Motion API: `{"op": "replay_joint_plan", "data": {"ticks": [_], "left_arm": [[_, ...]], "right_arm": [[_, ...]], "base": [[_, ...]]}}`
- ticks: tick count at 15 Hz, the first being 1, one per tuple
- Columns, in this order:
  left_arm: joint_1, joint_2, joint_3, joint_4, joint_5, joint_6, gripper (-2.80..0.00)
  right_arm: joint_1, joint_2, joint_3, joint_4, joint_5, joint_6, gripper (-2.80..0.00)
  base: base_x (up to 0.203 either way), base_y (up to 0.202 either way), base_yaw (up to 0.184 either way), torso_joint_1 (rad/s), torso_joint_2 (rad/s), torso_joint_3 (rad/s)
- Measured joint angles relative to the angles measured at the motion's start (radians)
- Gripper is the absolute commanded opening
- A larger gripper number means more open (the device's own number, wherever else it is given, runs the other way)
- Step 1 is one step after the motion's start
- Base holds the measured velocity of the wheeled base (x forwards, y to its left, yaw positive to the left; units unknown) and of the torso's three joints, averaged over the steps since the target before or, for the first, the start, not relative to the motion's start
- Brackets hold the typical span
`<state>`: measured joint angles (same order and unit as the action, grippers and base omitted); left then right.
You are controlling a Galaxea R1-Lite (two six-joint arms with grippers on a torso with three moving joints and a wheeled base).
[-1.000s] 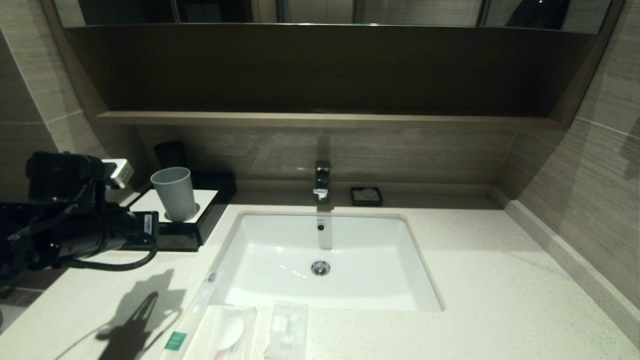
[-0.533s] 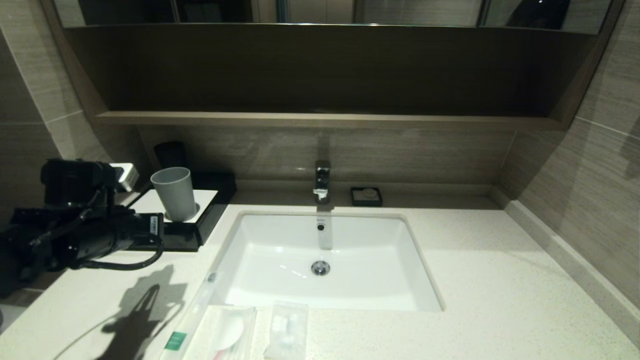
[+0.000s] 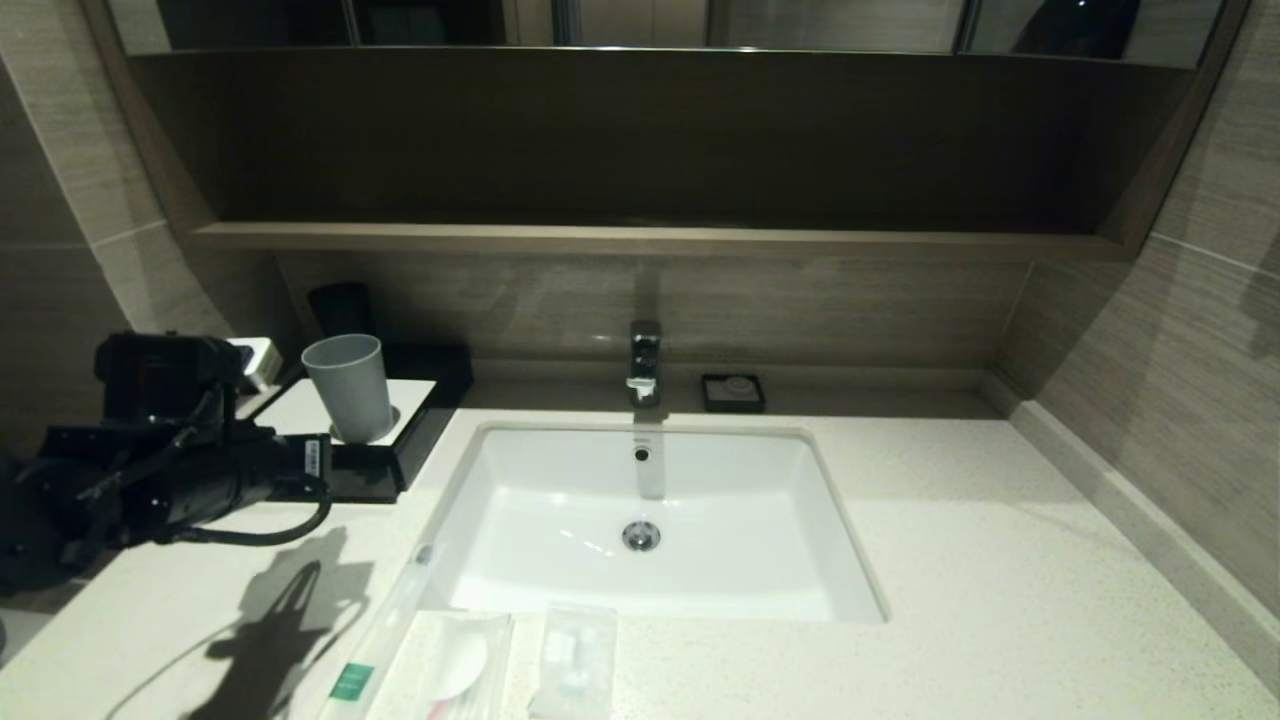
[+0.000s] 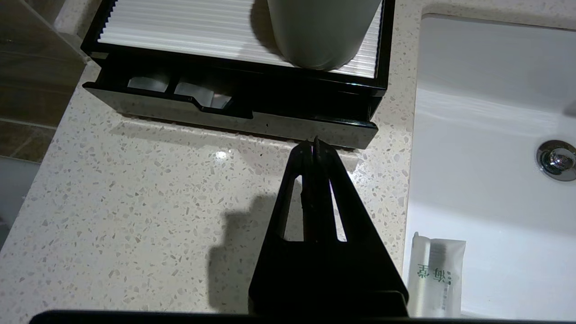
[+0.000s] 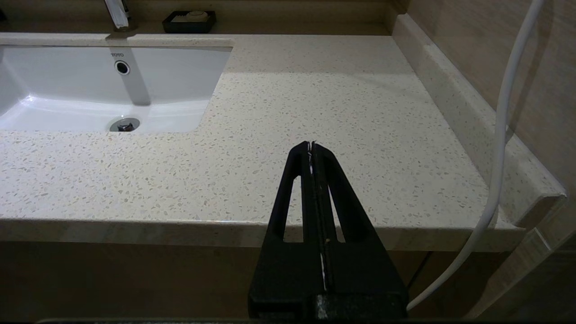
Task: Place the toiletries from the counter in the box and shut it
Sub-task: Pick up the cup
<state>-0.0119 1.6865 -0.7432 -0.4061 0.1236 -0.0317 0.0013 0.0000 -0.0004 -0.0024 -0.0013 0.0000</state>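
Head view: three toiletries (image 3: 470,665) on counter (image 3: 1000,560), one box (image 3: 375,470), left hand (image 4: 315,150) clenched empty.

Black left arm (image 3: 180,480), looped cable, tapered jaws

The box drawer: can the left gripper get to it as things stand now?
Probably yes. The left gripper, shut and empty, hangs just in front of the drawer, which stands slightly pulled out. Only bare counter lies between them; the grey cup sits on top, out of the way.
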Motion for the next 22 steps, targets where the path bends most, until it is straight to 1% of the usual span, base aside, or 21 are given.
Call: {"op": "replay_joint_plan", "data": {"ticks": [3, 4, 7, 15, 19, 22], "left_arm": [[0.006, 0.024, 0.003, -0.028, 0.001, -0.001, -2.80], [0.007, 0.032, 0.006, -0.044, 0.002, -0.001, 0.00], [0.009, 0.047, 0.009, -0.086, 0.007, -0.001, 0.00], [0.009, 0.068, 0.004, -0.094, 0.005, -0.009, 0.00], [0.009, 0.109, -0.011, -0.183, 0.005, -0.008, 0.00], [0.008, 0.138, -0.014, -0.218, 0.004, -0.010, 0.00]], "right_arm": [[0.000, 0.000, 0.000, 0.000, 0.000, 0.000, -2.80], [0.000, 0.000, 0.000, 0.000, 0.000, 0.000, -2.80], [0.000, 0.000, 0.000, 0.000, 0.000, 0.000, -2.80], [0.000, 0.000, 0.000, 0.000, -0.001, 0.000, -2.80], [0.000, 0.000, 0.000, 0.000, -0.001, 0.000, -2.80], [0.000, 0.000, 0.000, 0.000, -0.001, 0.000, -2.80]], "base": [[0.000, 0.000, 0.000, 0.000, 0.00, 0.000], [0.000, 0.000, 0.000, 0.000, 0.00, 0.000], [0.000, 0.000, 0.000, 0.000, 0.00, 0.000], [0.000, 0.000, 0.000, 0.000, 0.00, 0.000], [0.000, 0.000, 0.000, 0.000, 0.00, 0.000], [0.000, 0.000, 0.000, 0.000, 0.00, 0.000]]}}
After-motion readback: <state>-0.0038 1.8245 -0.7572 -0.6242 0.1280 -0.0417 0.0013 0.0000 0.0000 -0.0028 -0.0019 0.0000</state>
